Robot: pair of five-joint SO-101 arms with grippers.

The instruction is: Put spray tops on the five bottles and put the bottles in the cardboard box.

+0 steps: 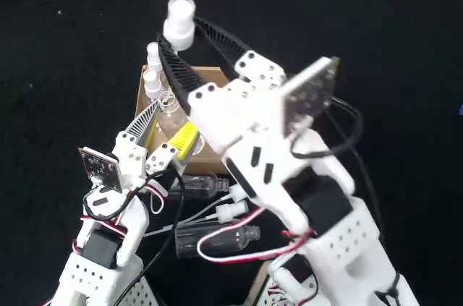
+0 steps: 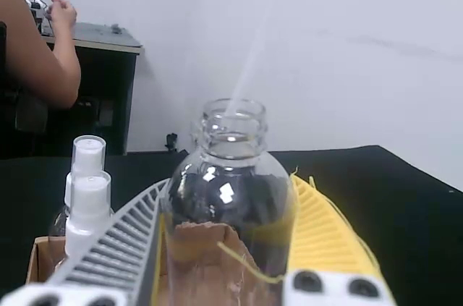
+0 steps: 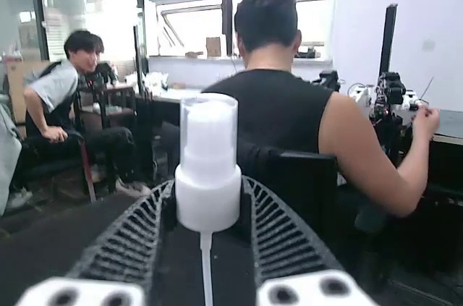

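High view: black-covered table [image 1: 65, 67], with the cardboard box [image 1: 206, 74] beneath the left pincer [image 2: 228, 205], which grips an uncapped clear bottle [image 2: 233, 139] upright. Right pincer [image 3: 208, 190], beyond it, clamps a white spray top [image 3: 208, 154]. Two capped bottles [image 2: 87, 190] stand just beside the left pincer, with the black-covered table behind.

Nothing to read here — the bottle [image 2: 231, 197] carries no legible label, the spray top [image 3: 207, 168] is plain white, the cardboard box [image 1: 214, 73] shows no print that can be made out — likewise the circuit board [image 1: 309, 96] at three o'clock of it.
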